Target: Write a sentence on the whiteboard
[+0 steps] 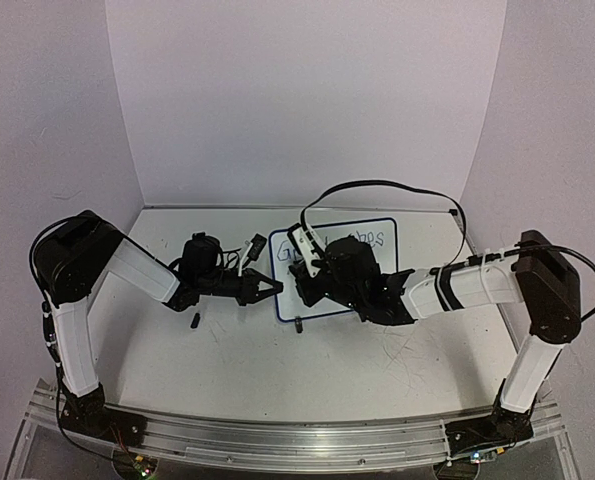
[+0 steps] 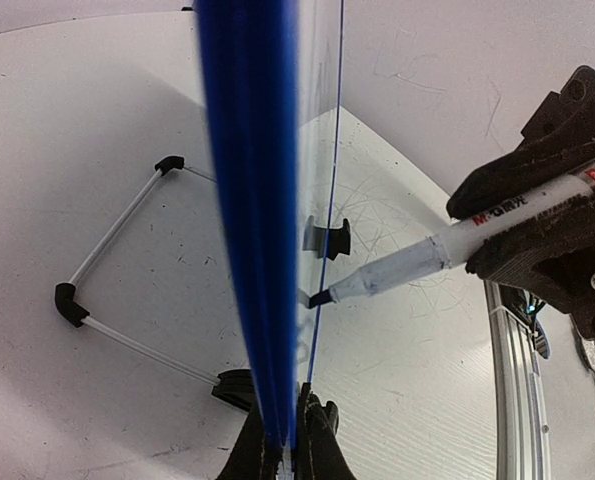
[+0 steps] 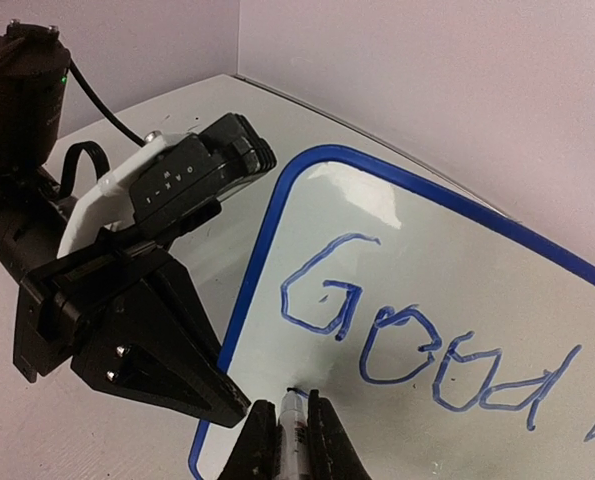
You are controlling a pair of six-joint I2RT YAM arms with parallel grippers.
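The whiteboard [image 1: 385,255] is sitting in the middle of the top view on the table [image 1: 237,365], and both arms are reaching in toward it. The left end effector [image 2: 289,450] is clamping tight on the board's blue frame at its left edge, which is showing edge-on at the bottom of the left wrist view. The right end effector [image 3: 290,440] is gripping a white marker [image 2: 407,268], whose dark tip is meeting the board just below the "G". The sentence [image 3: 432,355] is showing in blue across the centre of the right wrist view, reading "Good" before running off the right edge.
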